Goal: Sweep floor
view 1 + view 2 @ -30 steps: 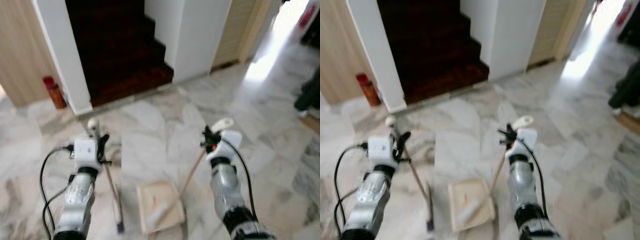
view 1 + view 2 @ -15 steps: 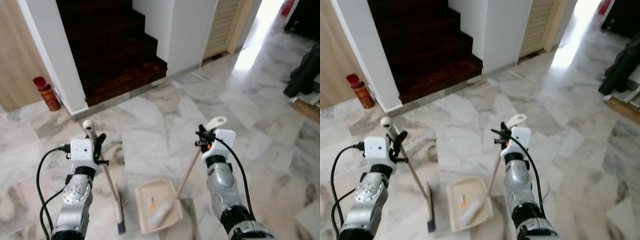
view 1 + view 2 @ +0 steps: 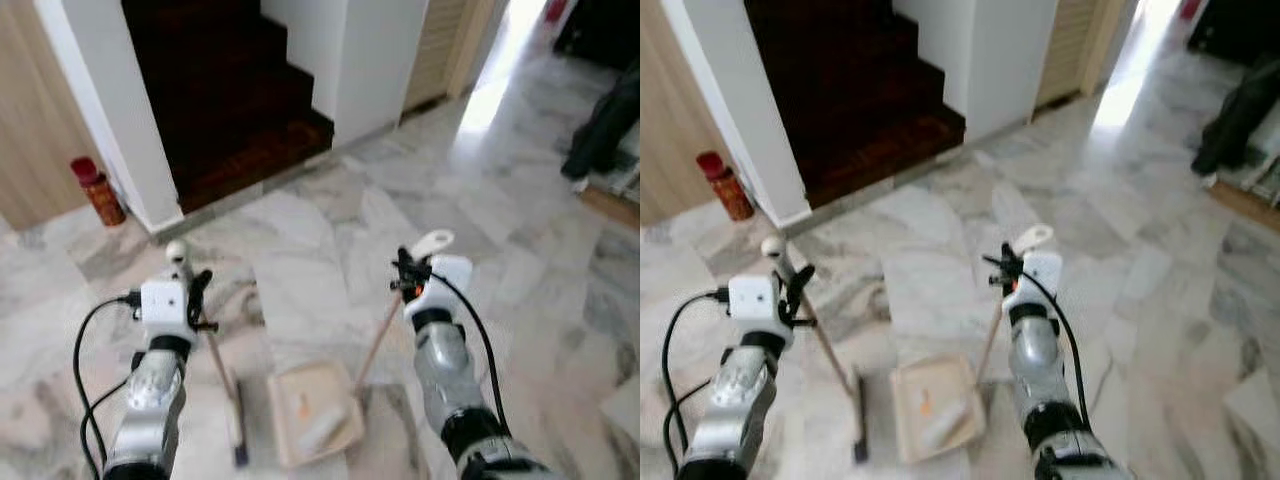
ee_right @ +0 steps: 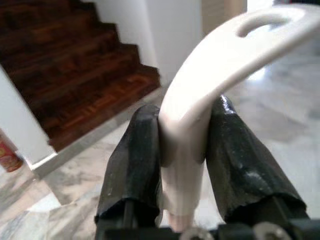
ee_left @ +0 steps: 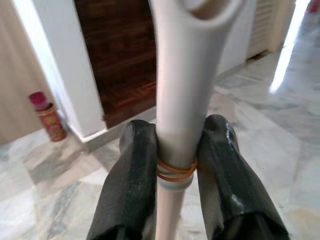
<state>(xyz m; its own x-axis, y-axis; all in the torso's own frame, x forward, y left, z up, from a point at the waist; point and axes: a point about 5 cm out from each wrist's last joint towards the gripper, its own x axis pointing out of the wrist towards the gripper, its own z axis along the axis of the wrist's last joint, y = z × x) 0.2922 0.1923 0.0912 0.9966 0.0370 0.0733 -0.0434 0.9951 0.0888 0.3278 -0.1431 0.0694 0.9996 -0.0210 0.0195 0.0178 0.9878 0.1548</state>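
My left gripper is shut on the pale handle of a broom, whose brush head rests on the marble floor. In the left wrist view the black fingers clamp the broom handle just above an orange band. My right gripper is shut on the white grip of a long-handled dustpan. The dustpan's wooden pole slants down to its cream tray on the floor between my arms. A white scrap and an orange bit lie in the tray. The right wrist view has the fingers squeezing the curved grip.
Dark wooden stairs rise straight ahead between white walls. A red canister stands by the left wall corner. A black bag sits at the far right. Bright marble floor runs off to the right past a louvred door.
The whole picture has shifted a little and blurred, so the camera moved. Both grippers keep their hold; broom and dustpan stand much as before.
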